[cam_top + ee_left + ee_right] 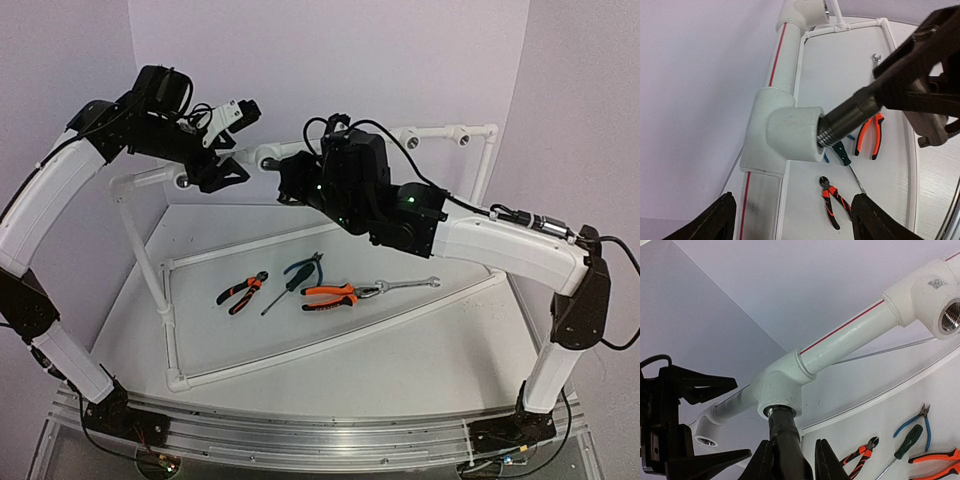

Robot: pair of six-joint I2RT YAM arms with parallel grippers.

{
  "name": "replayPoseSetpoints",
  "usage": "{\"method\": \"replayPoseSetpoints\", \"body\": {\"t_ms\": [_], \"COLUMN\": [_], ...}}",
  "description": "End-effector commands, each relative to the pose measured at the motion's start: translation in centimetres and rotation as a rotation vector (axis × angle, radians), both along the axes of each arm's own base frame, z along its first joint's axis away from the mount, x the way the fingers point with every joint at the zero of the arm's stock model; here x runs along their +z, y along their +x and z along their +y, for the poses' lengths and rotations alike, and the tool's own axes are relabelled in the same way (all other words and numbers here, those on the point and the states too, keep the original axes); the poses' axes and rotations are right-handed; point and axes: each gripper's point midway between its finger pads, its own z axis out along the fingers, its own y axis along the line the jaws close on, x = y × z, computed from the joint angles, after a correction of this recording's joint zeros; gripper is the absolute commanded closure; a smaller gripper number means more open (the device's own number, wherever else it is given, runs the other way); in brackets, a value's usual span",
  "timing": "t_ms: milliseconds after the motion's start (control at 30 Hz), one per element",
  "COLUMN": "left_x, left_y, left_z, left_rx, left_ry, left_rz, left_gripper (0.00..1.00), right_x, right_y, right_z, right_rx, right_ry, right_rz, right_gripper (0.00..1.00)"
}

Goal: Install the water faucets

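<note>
The dark water faucet (850, 112) has its threaded end in the round socket of a white pipe tee (792, 132). It also shows in the right wrist view (785, 435), standing up into that tee (782, 385). My right gripper (792, 442) is shut on the faucet's body. In the top view it sits at the back rail (283, 183). The faucet's grey lever (932, 127) sticks out behind the fingers. My left gripper (794, 196) is open and empty, just left of the tee and apart from it (222, 170).
A white pipe frame (165, 290) borders the table. Inside it lie small orange cutters (242, 292), a green screwdriver (290, 283), orange pliers (335, 294) and a wrench (410, 285). Empty threaded sockets sit further right on the rail (950, 315) (412, 140).
</note>
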Motion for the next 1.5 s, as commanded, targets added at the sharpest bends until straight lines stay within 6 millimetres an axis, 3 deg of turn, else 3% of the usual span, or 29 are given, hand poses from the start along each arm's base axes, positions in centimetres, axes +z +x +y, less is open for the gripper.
{"method": "replayPoseSetpoints", "body": {"t_ms": [0, 233, 500, 600, 867, 1033, 1333, 1467], "left_x": [3.5, 1.8, -1.9, -3.6, -5.6, -5.7, -3.4, -2.2], "left_y": [1.7, 4.6, 6.0, 5.4, 2.2, 0.3, -4.3, -4.4], "left_z": [1.8, 3.9, 4.4, 3.7, 2.4, 1.6, -1.9, -2.5], "left_rx": [0.084, 0.206, 0.229, 0.192, 0.135, 0.145, 0.038, 0.018], "left_ry": [0.022, 0.09, 0.122, 0.117, 0.049, -0.049, -0.306, -0.365], "left_rz": [-0.177, -0.146, 0.006, 0.084, 0.299, 0.45, 0.779, 0.791], "left_gripper": [0.16, 0.09, 0.12, 0.21, 0.68, 0.99, 1.0, 1.0], "right_x": [5.0, 5.6, 6.1, 6.4, 6.2, 6.2, 5.0, 3.5], "right_y": [0.9, -0.3, -1.6, -1.8, -1.6, -1.5, -2.0, -2.0], "right_z": [-1.3, -0.1, 1.2, 1.5, 1.9, 1.3, 0.9, 1.0], "right_rx": [-0.124, -0.143, -0.186, -0.2, -0.231, -0.258, -0.217, -0.2], "right_ry": [0.029, -0.156, -0.393, -0.443, -0.548, -0.617, -0.667, -0.672], "right_rz": [-0.204, -0.353, -0.51, -0.553, -0.599, -0.609, -0.623, -0.607], "right_gripper": [1.0, 1.0, 1.0, 1.0, 1.0, 1.0, 1.0, 1.0]}}
